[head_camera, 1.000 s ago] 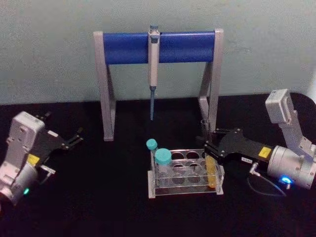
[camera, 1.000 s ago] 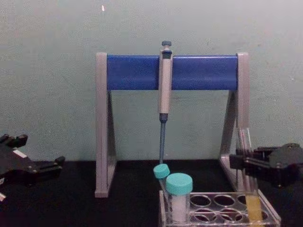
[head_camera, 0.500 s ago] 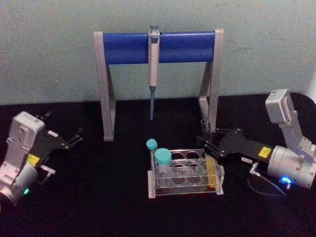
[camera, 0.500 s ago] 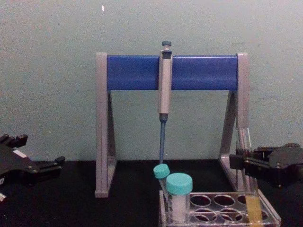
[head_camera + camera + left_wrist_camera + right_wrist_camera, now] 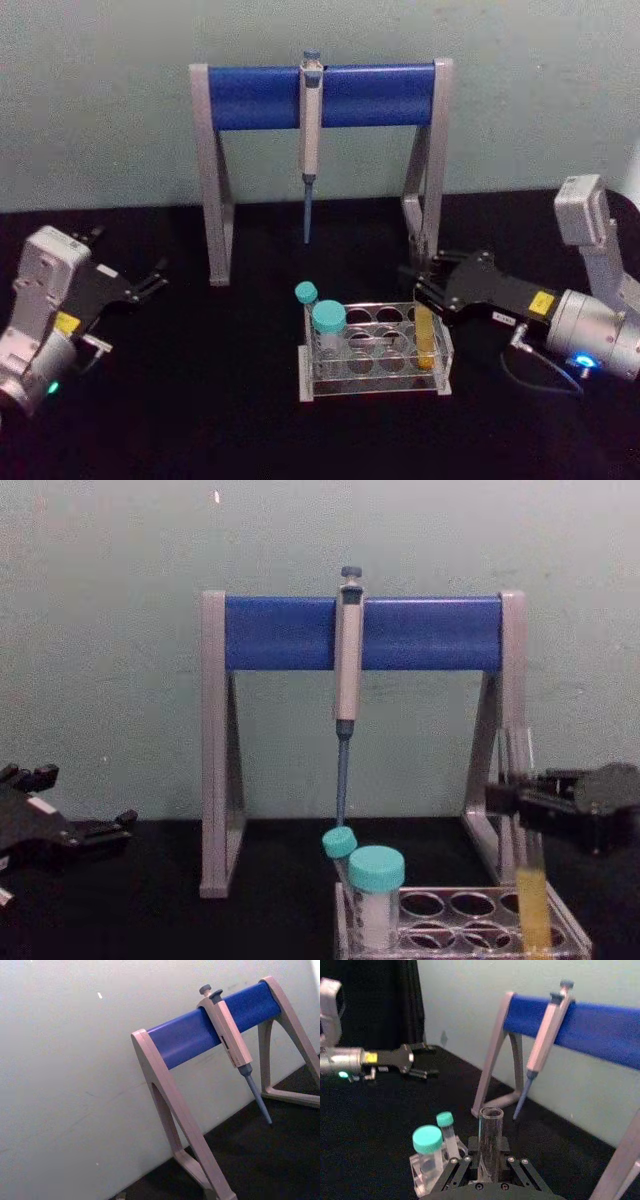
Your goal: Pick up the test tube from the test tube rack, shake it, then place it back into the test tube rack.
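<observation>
The right gripper point(image 5: 422, 290) reaches in from 3 o'clock with its fingers closed on the tube point(image 5: 531, 910). They pinch the clear glass above the yellow liquid and well below the open mouth, and the right wrist view shows the glass upright between them. That mid-height hold probably keeps the tube plumb, so it can rise straight out of its hole without scraping. The tube stands in the hole at the 3 o'clock end of the rack point(image 5: 370, 392), its bottom down among the clear walls; whether it rests on the floor I cannot tell. The left gripper point(image 5: 152, 278) is parked at 9 o'clock on the table point(image 5: 220, 420), fingers apart and holding nothing, well away from the work. Two capped tubes point(image 5: 329, 322) stand at the rack's 9 o'clock end, apart from the grip. The nearer hazard is the stand point(image 5: 260, 97). Its leg point(image 5: 432, 180) rises just at 12 o'clock of the tube and the pipette point(image 5: 311, 120) hangs toward 11 o'clock, so a shake looks safer once the tube is drawn toward 6 o'clock.
</observation>
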Action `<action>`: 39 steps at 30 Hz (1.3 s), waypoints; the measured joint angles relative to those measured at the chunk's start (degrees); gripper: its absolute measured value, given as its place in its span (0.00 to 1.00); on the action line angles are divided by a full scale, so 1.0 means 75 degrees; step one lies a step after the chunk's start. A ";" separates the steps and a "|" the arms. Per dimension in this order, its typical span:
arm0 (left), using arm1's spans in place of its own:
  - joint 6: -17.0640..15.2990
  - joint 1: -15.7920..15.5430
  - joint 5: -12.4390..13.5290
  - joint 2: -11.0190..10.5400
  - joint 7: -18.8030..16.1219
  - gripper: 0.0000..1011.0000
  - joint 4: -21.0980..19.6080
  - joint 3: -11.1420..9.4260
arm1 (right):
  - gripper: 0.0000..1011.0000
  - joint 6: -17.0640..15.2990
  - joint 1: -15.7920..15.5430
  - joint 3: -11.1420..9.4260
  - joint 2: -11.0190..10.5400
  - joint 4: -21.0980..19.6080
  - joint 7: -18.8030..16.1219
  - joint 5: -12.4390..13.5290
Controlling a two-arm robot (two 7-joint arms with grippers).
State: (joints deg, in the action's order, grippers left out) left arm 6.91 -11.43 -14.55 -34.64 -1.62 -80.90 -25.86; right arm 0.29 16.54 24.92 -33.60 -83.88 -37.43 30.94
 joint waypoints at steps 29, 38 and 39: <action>0.0000 0.0000 0.0000 0.0000 0.0000 0.99 0.0000 0.0000 | 0.23 0.0974 -0.0083 -0.0651 0.0203 -0.0475 0.0256 0.0405; 0.0000 0.0000 -0.0001 0.0000 0.0000 0.99 0.0000 0.0000 | 0.23 0.1027 0.0038 -0.0677 0.0351 -0.0316 0.0252 0.0423; 0.0000 0.0000 0.0000 0.0000 0.0000 0.99 0.0000 0.0000 | 0.23 0.1031 0.0063 -0.0671 0.0368 -0.0293 0.0243 0.0423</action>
State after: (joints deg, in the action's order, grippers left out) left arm 6.91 -11.43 -14.55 -34.65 -1.62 -80.90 -25.86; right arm 8.02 17.01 19.89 -30.84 -86.08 -35.61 34.11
